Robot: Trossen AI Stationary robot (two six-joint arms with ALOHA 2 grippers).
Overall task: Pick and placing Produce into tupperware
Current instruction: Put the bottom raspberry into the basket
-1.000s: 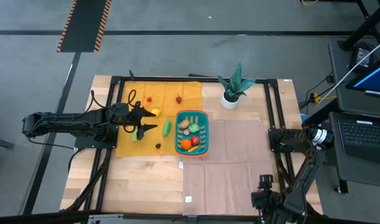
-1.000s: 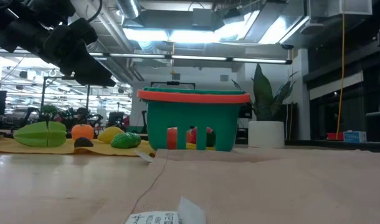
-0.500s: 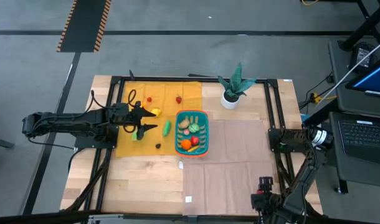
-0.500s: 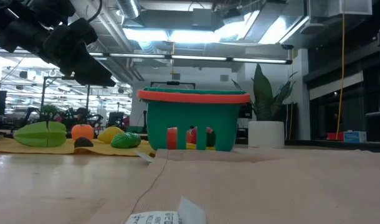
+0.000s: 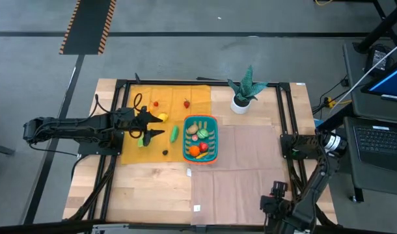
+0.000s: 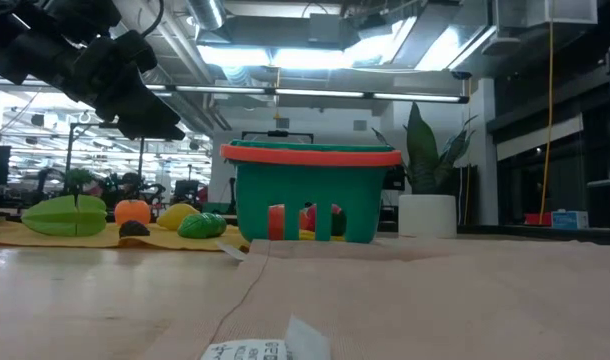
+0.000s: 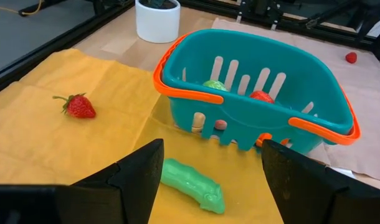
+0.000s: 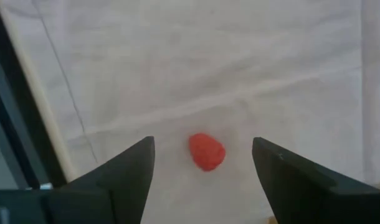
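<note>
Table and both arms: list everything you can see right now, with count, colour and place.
Basket: one, teal with orange rim, mid-table, several toy pieces inside.
Green vegetable: one, on the yellow cloth beside the basket.
Strawberry: one, red, on the yellow cloth.
Small red piece: one, on the tan cloth.
Potted plant: one, green in a white pot, far side.
Left gripper: open, above the yellow cloth.
Right gripper: open, over the small red piece.

Green veg [image 7: 191,182] beside teal basket [image 7: 258,93]
</note>
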